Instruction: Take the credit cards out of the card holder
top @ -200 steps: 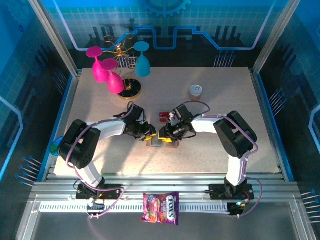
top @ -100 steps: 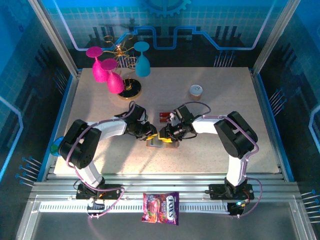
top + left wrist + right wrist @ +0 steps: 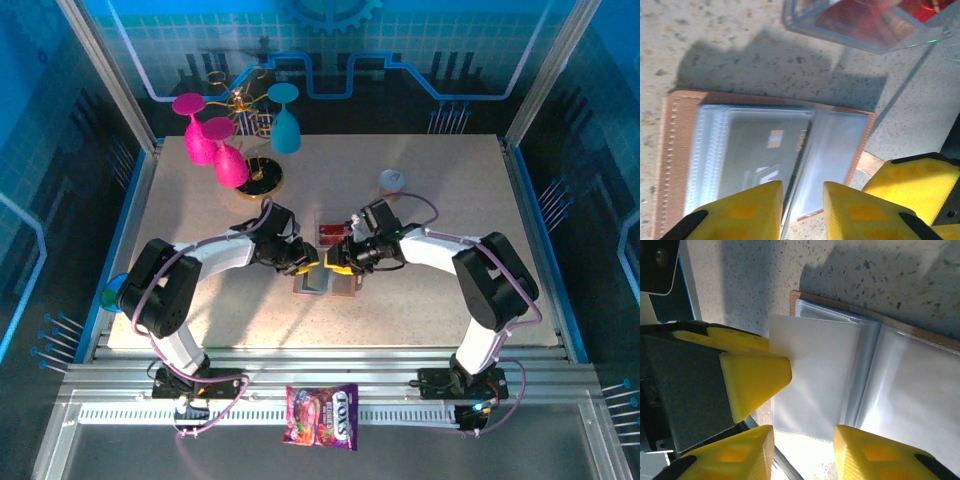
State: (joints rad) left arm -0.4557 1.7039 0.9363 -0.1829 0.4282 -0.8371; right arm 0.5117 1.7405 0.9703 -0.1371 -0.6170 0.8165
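The card holder (image 3: 325, 285) lies open at mid-table, its tan border (image 3: 675, 150) framing clear pockets. A dark credit card (image 3: 760, 160) sits inside one pocket. A red credit card (image 3: 328, 233) lies just behind the holder, in a clear plastic box (image 3: 850, 35). My left gripper (image 3: 310, 266) hovers over the holder's left half, jaws slightly apart (image 3: 802, 212) with a pocket leaf's edge running between them. My right gripper (image 3: 338, 266) faces it, open (image 3: 804, 455) over a clear pocket leaf (image 3: 815, 380) that the left gripper's fingertip (image 3: 752, 372) touches.
Pink glasses (image 3: 215, 150), a blue glass (image 3: 285, 125) and a gold stand (image 3: 258, 180) stand at the back left. A small can (image 3: 392, 180) sits behind the right arm. A candy packet (image 3: 322, 415) lies on the front rail.
Both grippers have shifted slightly away from the near edge, and more of the holder shows beneath them. The right arm's elbow has swung out to the right.
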